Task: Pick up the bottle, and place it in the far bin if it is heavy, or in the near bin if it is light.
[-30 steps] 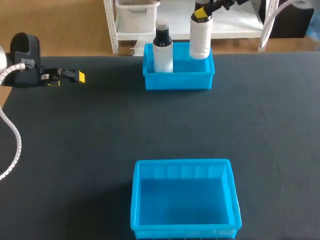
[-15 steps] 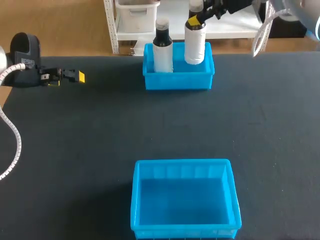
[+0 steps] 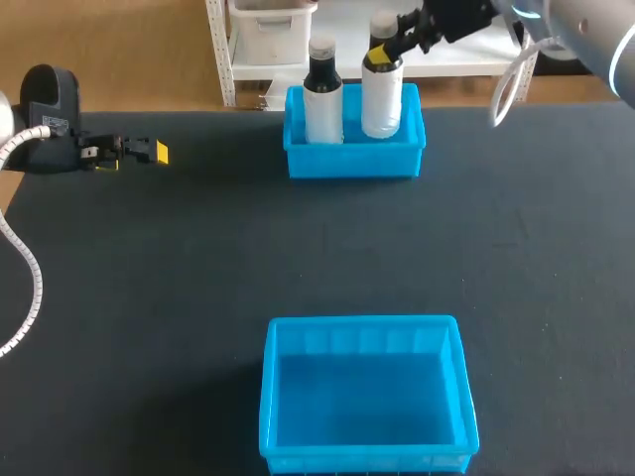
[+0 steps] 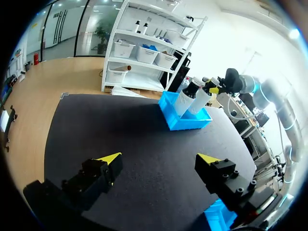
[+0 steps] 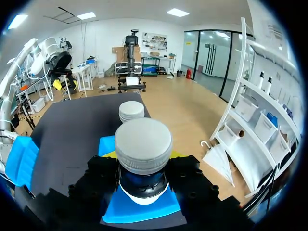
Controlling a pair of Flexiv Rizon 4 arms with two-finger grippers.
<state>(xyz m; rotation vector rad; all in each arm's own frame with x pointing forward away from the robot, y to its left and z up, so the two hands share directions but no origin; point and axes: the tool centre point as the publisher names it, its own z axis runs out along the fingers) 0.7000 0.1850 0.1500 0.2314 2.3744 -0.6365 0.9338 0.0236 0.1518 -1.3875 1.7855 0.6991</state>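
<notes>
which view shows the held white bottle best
Head view: the white plastic bottle shows side-on, upright in the far blue bin, right gripper at its neck. Right wrist view shows mainly its cap; left wrist view shows it small, far off.

light: bright, even, from overhead
shadows: soft and faint on the dark table (image 3: 149,297) beside the near bin (image 3: 365,460)
glare: blown-out white patch, left wrist view

Upright white bottle (image 3: 382,99) in far bin (image 3: 352,161)
</notes>
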